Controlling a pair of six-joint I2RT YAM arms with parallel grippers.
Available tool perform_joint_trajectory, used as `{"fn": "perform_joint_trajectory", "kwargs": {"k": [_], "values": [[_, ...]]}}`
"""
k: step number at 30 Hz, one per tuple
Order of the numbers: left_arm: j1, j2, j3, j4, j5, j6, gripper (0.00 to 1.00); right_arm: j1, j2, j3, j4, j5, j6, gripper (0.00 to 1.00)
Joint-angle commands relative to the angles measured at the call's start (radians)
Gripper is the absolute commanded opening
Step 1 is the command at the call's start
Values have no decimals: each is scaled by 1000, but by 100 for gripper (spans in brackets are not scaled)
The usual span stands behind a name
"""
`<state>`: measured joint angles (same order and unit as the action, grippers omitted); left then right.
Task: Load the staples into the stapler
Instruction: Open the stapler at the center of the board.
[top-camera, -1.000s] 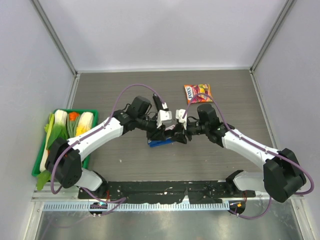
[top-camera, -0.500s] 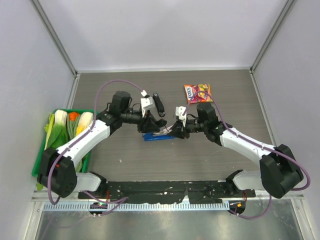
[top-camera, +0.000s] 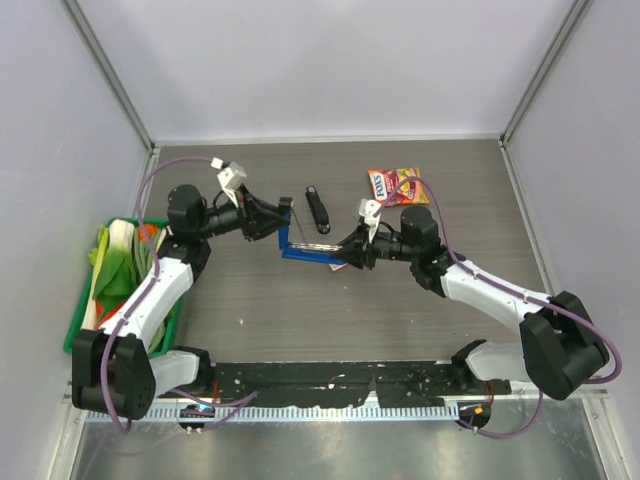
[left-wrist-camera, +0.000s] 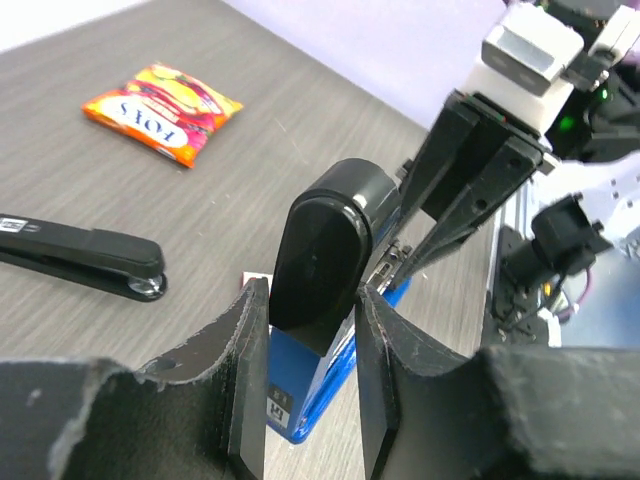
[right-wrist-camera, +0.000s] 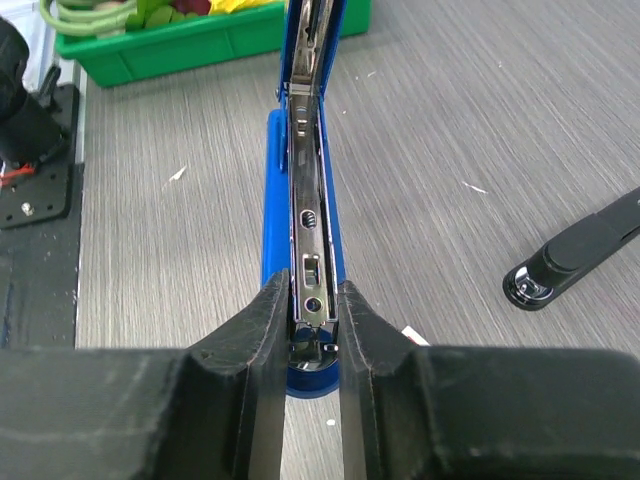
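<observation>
Overhead, the blue stapler (top-camera: 305, 256) is held up over mid-table, hinged open. The left gripper (top-camera: 284, 220) is at its raised left end and the right gripper (top-camera: 347, 256) at its right end, with a black stapler (top-camera: 317, 210) just beyond. Left wrist — fingers (left-wrist-camera: 248, 380) clamp its glossy black top arm (left-wrist-camera: 325, 250). Right wrist — fingers (right-wrist-camera: 265, 350) pinch its steel magazine (right-wrist-camera: 305, 200).

Blue stapler (top-camera: 305, 256), opened into an L. Left gripper (top-camera: 284, 218) grips its upright arm; right gripper (top-camera: 347, 256), its flat end. Just beyond it: black stapler (top-camera: 317, 210). Beyond-right: bag (top-camera: 396, 186). Far left: vegetable tray (top-camera: 70, 338).
</observation>
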<state>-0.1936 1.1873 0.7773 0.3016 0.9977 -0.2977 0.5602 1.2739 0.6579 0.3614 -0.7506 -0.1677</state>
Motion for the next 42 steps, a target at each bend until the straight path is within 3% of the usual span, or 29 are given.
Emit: {"fn": "perform_joint_trajectory", "kwargs": {"k": [1, 11, 21, 24, 29, 33, 42], "values": [[97, -51, -9, 304, -195, -210, 0, 6, -15, 2, 62, 25, 89, 1], [301, -100, -99, 481, -323, -480, 0, 6, -19, -1, 139, 36, 189, 1], [310, -74, -111, 600, -248, -604, 0, 121, 41, 68, -74, 20, -22, 1], [310, -71, -119, 614, -231, -604, 0, 132, 62, 80, -99, 16, -32, 15], [304, -46, -127, 639, -194, -618, 0, 148, 93, 118, -99, 26, -15, 26], [284, -34, -136, 640, -168, -607, 0, 152, 136, 151, -96, 14, 17, 40], [240, -14, -177, 640, -159, -567, 0, 161, 199, 184, -20, 14, 128, 57]]}}
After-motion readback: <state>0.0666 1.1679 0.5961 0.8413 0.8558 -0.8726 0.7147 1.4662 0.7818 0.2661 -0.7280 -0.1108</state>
